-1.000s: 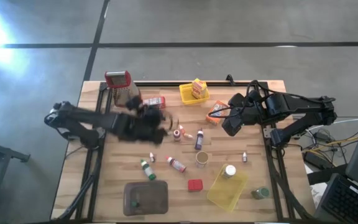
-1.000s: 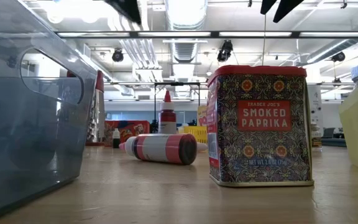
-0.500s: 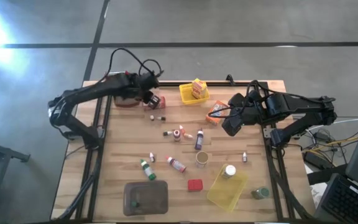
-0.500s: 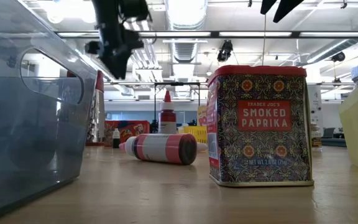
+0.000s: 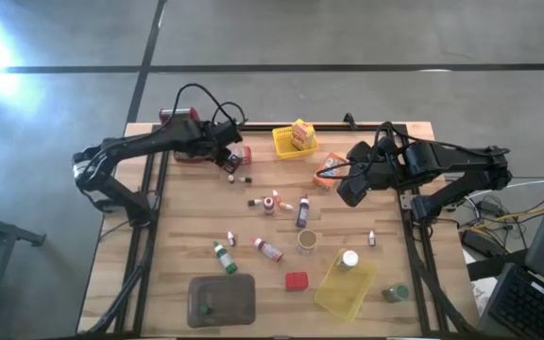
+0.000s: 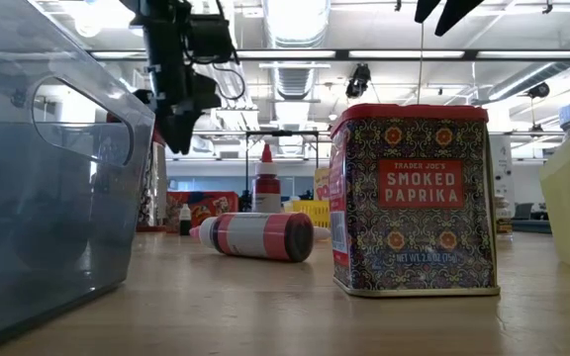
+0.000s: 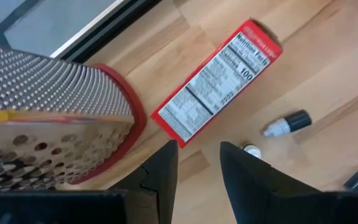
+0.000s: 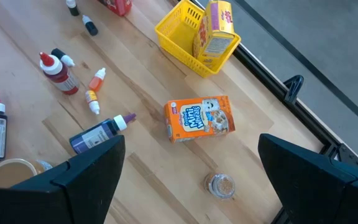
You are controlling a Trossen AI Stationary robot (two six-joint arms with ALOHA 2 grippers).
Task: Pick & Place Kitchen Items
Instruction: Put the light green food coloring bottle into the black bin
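My left gripper hangs open with a narrow gap above the table's far left, its fingertips just short of a red box lying flat beside the metal grater. A tiny dark bottle lies close by. My right gripper waits wide open above an orange box at the far right. More kitchen items lie mid-table: small bottles, a purple bottle, a red tin.
A yellow basket holding a yellow box stands at the far edge. A second yellow basket with a white-capped jar sits near right, and a grey tray near left. A small jar lies near the orange box.
My left gripper has swung from over the middle of the table toward the far edge, turning and sinking as it went, and now hangs by the red box and grater. Nothing on the table has moved.
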